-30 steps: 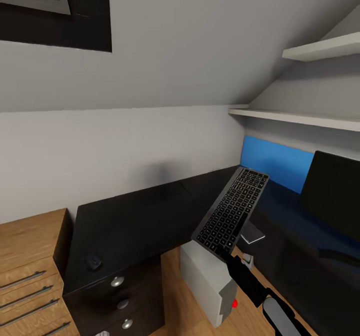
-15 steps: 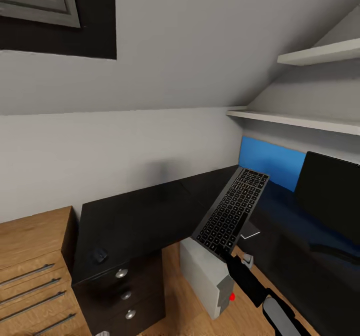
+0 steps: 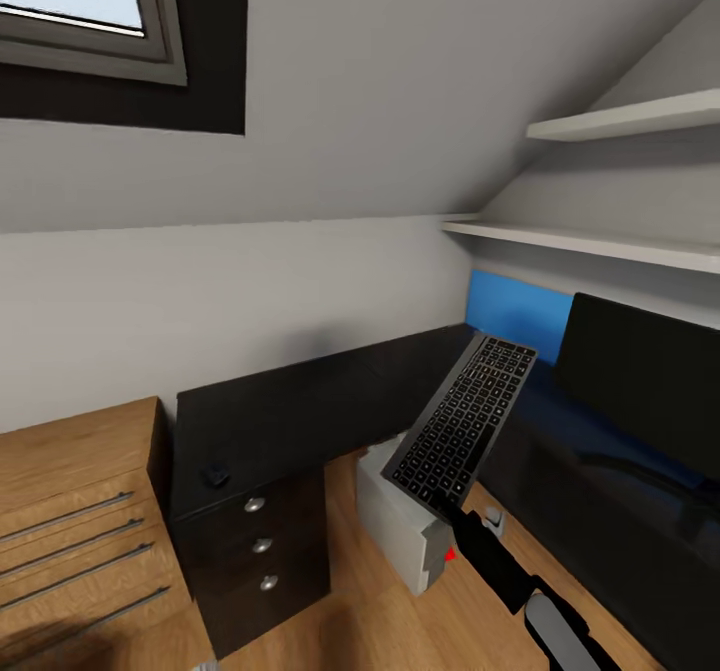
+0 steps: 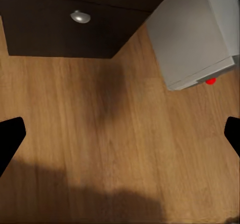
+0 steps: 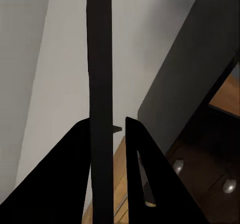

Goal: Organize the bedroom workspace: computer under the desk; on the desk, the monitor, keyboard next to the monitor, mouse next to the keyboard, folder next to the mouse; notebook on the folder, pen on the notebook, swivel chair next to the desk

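No text, label, brand or number can be read; the key legends on the keyboard are too small to make out.

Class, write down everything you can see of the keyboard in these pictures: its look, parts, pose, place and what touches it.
The keyboard is a flat black rectangle with rows of black keys inside a grey frame. It is in the air, tilted steeply, key side toward the head camera, its far short end highest. The right hand grips its lower short edge; nothing else touches it. It hangs above the grey computer in the desk's inner corner, with the monitor to its right. In the right wrist view it appears edge-on as a thin dark strip.
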